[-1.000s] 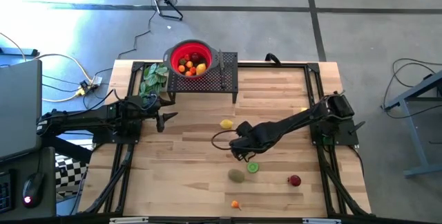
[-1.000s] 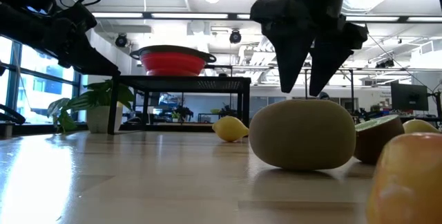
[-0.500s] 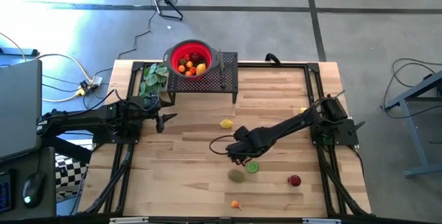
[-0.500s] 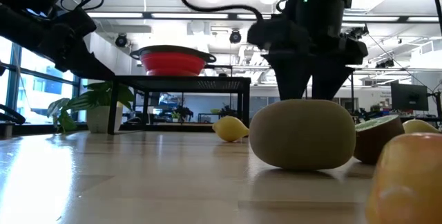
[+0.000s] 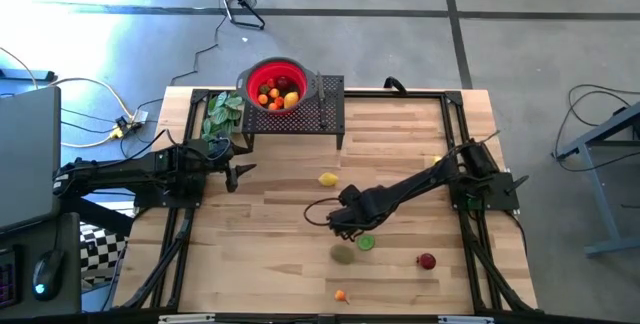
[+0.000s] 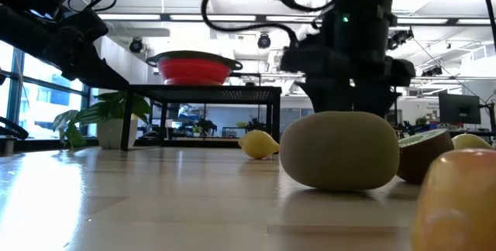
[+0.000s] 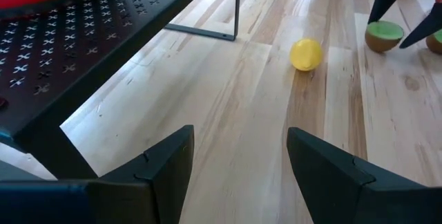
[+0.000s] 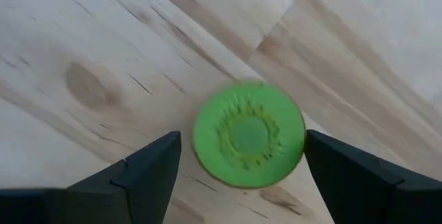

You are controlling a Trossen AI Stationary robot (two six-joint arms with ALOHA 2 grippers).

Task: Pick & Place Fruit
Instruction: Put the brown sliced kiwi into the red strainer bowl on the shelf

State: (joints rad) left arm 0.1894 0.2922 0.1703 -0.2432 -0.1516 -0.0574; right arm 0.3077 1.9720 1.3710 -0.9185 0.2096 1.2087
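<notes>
A green-faced kiwi half (image 8: pixel 248 141) lies cut face up on the wooden table (image 5: pixel 400 134). My right gripper (image 8: pixel 242 175) points down over it, open, with one finger on either side of it and a gap to only one. In the high view the gripper (image 5: pixel 355 234) is just above the half (image 5: pixel 367 243). A whole brown kiwi (image 5: pixel 343 254) rests beside it and hides the fingertips in the low view. A lemon (image 5: pixel 327 178), a red fruit (image 5: pixel 427 261) and a small orange piece (image 5: pixel 340 295) lie loose. My left gripper (image 5: pixel 245 171) waits open at the left.
A red bowl (image 5: pixel 275 84) holding several fruits stands on a black perforated stand (image 5: pixel 325 109) at the far edge, next to a green leafy bunch (image 5: pixel 222 114). A small yellow piece (image 5: pixel 437 159) lies near the right arm. Bare wood lies between the lemon and the left arm.
My right gripper has come down toward the kiwi half, still open and pointing down; in the low view its fingertips have sunk behind the whole kiwi. The fruits have not moved.
</notes>
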